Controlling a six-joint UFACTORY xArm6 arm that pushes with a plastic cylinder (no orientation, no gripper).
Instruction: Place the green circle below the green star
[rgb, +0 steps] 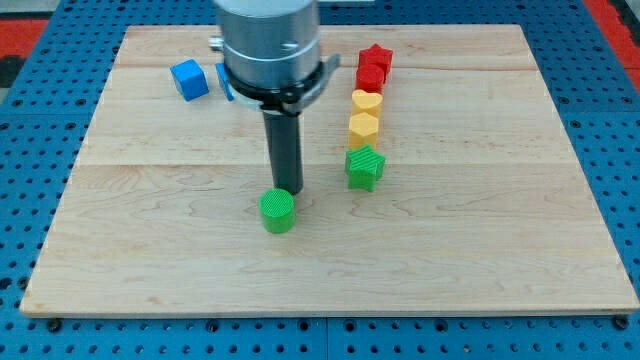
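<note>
camera view shows a light wooden table (150, 250) lying on a blue pegboard (40, 150). the arm has no claw, so no opening or grip can be told; it ends in a dark rod that comes down from a grey cylinder body (268, 45) at the top centre of the frame. my tip (284, 190) stands just above the green circle (278, 211) in the frame, at its upper edge, and it seems to touch it or nearly so; i cannot tell which.

the green circle is a little below the centre of the frame. the green star (365, 167) is to its upper right, near but apart. so the circle is lower than the star and clearly to the left of it, not straight under it.

above the green star a column of blocks goes up the frame: a yellow block (363, 127), then a yellow heart (366, 102), then a red block (371, 76) and a red star (376, 57) at the top. these are close together, each one touching or almost touching the next.

in the upper left of the frame a blue cube (189, 79) stands alone. a second blue block (224, 82) shows just beside the arm body, mostly hidden, so its shape i cannot tell.
</note>
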